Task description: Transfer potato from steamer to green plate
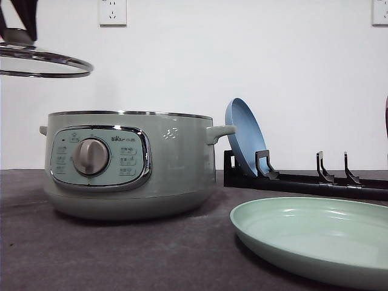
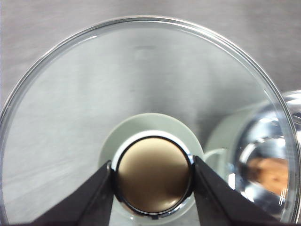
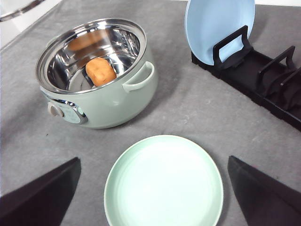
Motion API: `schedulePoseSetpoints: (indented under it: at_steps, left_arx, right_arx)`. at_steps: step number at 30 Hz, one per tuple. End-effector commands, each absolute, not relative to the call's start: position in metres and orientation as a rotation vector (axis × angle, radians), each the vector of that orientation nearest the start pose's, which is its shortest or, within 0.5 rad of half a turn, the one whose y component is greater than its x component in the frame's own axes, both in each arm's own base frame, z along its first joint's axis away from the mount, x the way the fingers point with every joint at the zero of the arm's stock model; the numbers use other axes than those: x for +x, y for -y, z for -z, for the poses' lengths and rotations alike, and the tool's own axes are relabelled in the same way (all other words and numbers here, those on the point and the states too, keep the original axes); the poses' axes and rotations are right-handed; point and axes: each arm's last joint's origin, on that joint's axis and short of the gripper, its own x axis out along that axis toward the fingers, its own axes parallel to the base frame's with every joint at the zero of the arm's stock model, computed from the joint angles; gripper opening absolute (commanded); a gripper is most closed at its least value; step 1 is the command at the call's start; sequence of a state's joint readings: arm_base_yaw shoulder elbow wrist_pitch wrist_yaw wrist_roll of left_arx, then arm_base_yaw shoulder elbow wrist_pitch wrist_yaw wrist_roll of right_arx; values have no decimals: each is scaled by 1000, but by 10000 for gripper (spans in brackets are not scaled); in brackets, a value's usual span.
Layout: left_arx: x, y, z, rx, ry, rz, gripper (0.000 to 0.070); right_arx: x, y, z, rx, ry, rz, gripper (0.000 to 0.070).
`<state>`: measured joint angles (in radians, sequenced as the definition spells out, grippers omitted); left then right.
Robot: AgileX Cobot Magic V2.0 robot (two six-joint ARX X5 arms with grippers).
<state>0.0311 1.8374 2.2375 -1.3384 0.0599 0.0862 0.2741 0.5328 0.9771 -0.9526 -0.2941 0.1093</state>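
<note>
Inside the steamer [image 3: 108, 94]: orange-brown potato [image 3: 100, 71].

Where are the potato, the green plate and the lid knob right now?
potato [image 3: 100, 71]: right wrist view, middle of its skin, inside the steamer [image 3: 120, 106].
green plate [image 3: 163, 182]: right wrist view, bare centre.
lid knob [image 2: 154, 175]: left wrist view, its top face, clamped by the left gripper [image 2: 153, 188].
</note>
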Motion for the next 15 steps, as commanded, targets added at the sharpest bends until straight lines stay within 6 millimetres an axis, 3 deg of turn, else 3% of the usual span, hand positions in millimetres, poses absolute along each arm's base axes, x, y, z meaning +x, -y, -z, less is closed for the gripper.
schedulePoseSetpoints:
  at_steps: [1, 8, 15]
  left_arx:
    - [341, -10, -450, 30, -845, 62, 14]
    - [341, -14, -450, 26, -845, 52, 14]
    - [342, -14, -450, 26, -839, 52, 14]
  right_arx:
    - [73, -30, -354, 123, -558, -548, 630]
    - [116, -50, -353, 145, -660, -674, 630]
    - [174, -87, -365, 58, -723, -775, 630]
